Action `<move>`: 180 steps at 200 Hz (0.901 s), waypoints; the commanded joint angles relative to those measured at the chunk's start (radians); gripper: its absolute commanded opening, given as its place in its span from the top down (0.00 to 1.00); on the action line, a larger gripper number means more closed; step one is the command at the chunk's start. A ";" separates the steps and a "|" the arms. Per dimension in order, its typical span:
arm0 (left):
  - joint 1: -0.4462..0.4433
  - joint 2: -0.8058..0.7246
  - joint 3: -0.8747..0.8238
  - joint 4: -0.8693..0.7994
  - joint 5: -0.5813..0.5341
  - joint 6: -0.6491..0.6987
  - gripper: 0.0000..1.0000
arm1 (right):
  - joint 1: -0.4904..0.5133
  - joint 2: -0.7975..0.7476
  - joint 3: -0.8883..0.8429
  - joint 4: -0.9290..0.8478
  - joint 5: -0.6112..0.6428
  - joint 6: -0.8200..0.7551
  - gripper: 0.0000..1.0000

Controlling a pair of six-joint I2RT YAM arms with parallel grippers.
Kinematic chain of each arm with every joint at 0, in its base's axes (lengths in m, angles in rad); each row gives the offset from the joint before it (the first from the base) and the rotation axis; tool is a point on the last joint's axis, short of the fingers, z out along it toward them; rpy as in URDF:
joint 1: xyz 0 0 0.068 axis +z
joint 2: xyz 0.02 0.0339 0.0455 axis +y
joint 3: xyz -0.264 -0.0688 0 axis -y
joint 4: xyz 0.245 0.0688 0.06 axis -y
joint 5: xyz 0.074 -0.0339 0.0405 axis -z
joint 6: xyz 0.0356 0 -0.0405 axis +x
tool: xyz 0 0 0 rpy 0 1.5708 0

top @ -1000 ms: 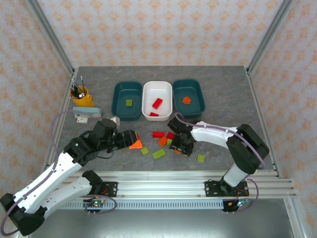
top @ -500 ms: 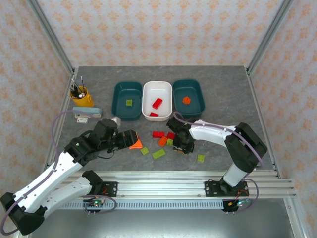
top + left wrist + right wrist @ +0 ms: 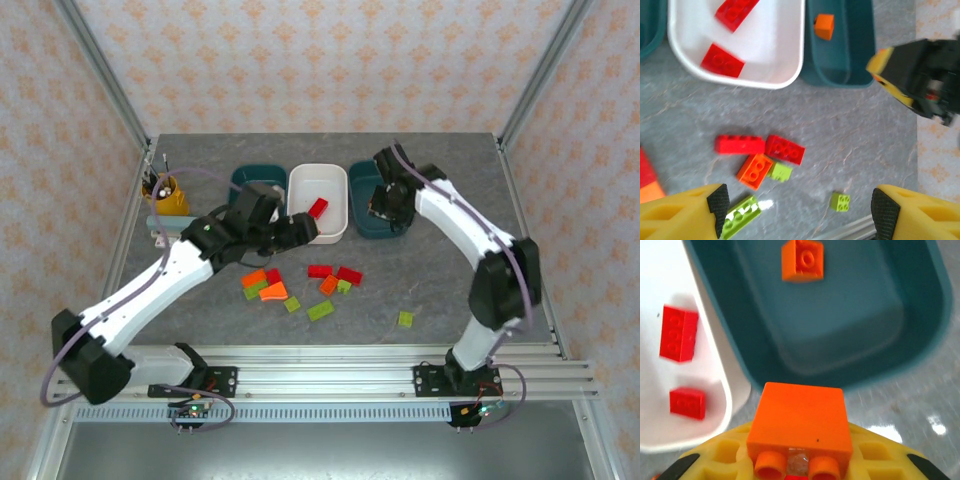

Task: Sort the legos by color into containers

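- The right gripper [image 3: 386, 203] is shut on an orange brick [image 3: 797, 415], which sits between its fingers with the studs facing the wrist camera.
- The relation I am steering by is the brick against the right teal tray [image 3: 855, 330]. In the right wrist view the brick sits at the tray's near rim, and the open floor lies just ahead of it.
- The tray's long axis runs away from the arm bases. One orange piece [image 3: 802, 260] already lies toward the far end, so I judge there is plenty of room for a drop.
- The right arm is plainly the nearer one to this tray. The left gripper [image 3: 298, 228] hangs wide open and empty at the near edge of the white tray [image 3: 325, 180], beside the red bricks in it.
- The loose legos [image 3: 328, 285] still wait on the worktop [image 3: 450, 280], near the middle and well short of the trays.
- A second ago the right gripper was down among those loose legos with its jaws partly open. Since then it has closed, lifted and swung out to the tray.
- The left arm has also moved, from the near left side up to the white tray.
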 commanded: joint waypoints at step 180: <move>0.032 0.002 0.055 -0.303 -0.232 -0.072 0.22 | -0.092 0.206 0.281 -0.141 -0.079 -0.149 0.45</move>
